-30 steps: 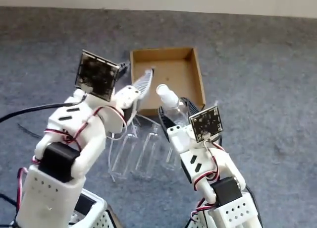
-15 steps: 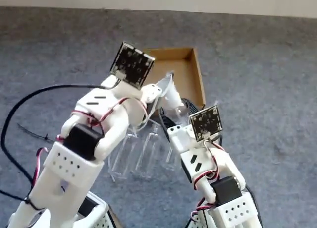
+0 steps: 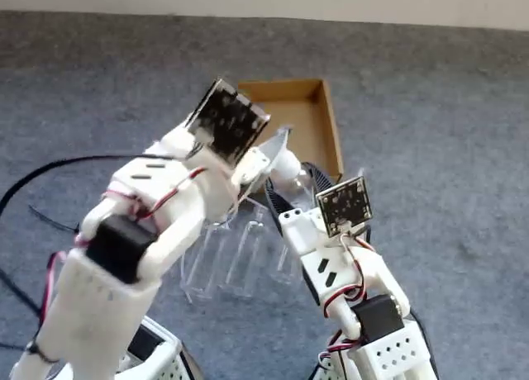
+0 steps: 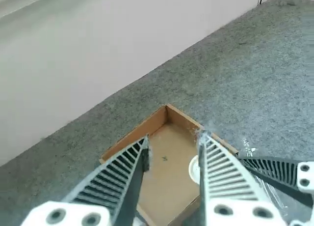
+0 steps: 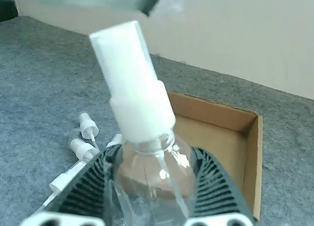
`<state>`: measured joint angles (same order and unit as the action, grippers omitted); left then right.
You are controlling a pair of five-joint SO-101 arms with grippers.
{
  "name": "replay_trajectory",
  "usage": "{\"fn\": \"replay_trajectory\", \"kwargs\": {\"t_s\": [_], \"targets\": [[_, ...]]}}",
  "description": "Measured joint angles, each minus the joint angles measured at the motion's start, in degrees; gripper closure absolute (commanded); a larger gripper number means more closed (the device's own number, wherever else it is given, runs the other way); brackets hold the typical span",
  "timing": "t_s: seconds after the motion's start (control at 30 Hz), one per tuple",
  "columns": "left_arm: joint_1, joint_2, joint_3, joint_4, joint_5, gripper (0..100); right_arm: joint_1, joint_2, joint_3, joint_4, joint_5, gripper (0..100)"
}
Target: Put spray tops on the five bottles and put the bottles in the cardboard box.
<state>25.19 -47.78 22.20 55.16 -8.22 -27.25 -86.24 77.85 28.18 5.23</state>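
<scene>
Grey carpet [image 3: 430, 107] under two white robot arms, with an open cardboard box [image 3: 297, 124] lying flat beyond them. In the right gripper [image 5: 154, 162], a clear bottle [image 5: 152, 179], pinched at its shoulders with one black ribbed finger pressed against each side and the neck rising out past the fingertips. On that neck, a white spray top [image 5: 132, 83], tilted a little off upright and leaning toward the box. Bottle and claw together at the box's near wall, on the arms' side; height over the carpet impossible to judge. Over the near part of the box, just above the spray top, the left gripper [image 4: 172, 137], fingers about half open, with the brown box floor visible through the gap between them. Beside one of those fingers, lower down, the round white end of the spray top; touching or not, impossible to tell. A ribbed finger of the right gripper off to one side of it. Near the box, outside one of its side walls, several loose spray tops [image 5: 84, 130] on the carpet. Farther from the box on the arms' side, more clear bottles [image 3: 231, 252] lying side by side on the carpet.
</scene>
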Motion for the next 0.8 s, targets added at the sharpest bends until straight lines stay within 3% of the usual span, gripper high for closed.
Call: {"fn": "replay_trajectory", "kwargs": {"t_s": [0.23, 0.4, 0.53, 0.8], "targets": [[-12.84, -3.69, 5.8, 5.8, -0.62, 84, 2.99, 9.93, -6.86, 0.0, 0.0, 99.5], [-14.95, -3.69, 12.84, 5.71, -0.62, 84, 1.93, 21.54, -14.95, 0.0, 0.0, 99.5], [-16.53, -3.78, 19.25, 0.88, -0.62, 84, 0.0, 32.35, -24.18, 0.0, 0.0, 99.5], [-26.9, -9.76, 35.96, -7.74, -0.79, 84, -0.18, 55.3, -38.51, 0.0, 0.0, 99.5]]}}
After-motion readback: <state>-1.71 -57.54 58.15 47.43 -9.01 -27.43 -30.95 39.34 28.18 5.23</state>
